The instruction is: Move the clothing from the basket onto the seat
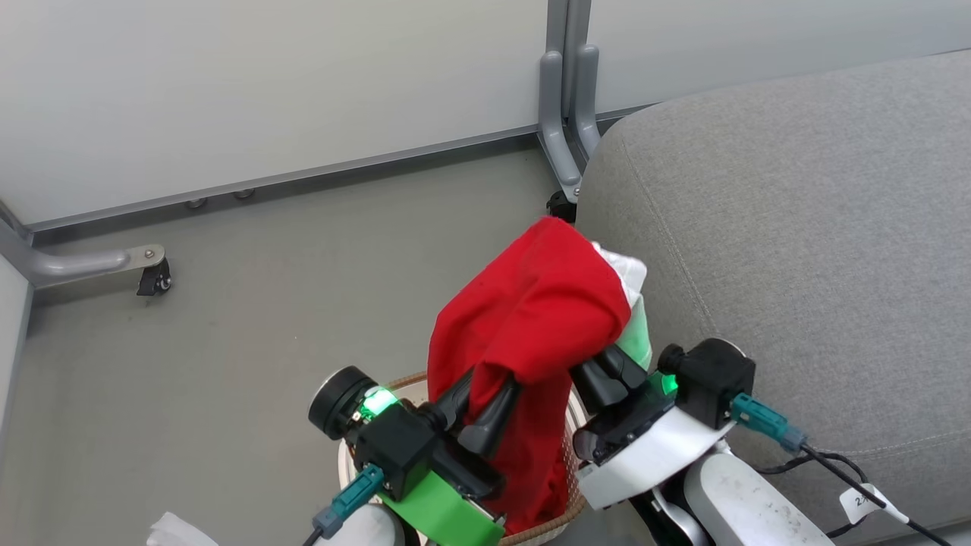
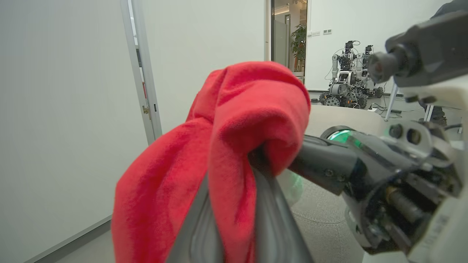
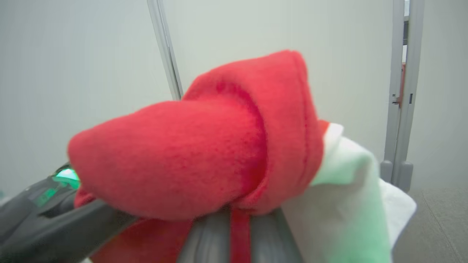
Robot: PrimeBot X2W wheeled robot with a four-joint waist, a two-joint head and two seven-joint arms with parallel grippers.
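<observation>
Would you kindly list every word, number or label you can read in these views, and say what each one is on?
"2": seemingly the first character on the white cable tag; the rest is too small to read.
Wall plates in the far room: too small to read.
Red garment, basket: no text visible.

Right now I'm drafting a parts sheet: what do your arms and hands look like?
The left hand and right hand each have two dark fingers, a black camera block, a green light and a teal plug. The left wrist shell is green; the right is white, with a pale scuffed forearm and tagged black cable.
</observation>
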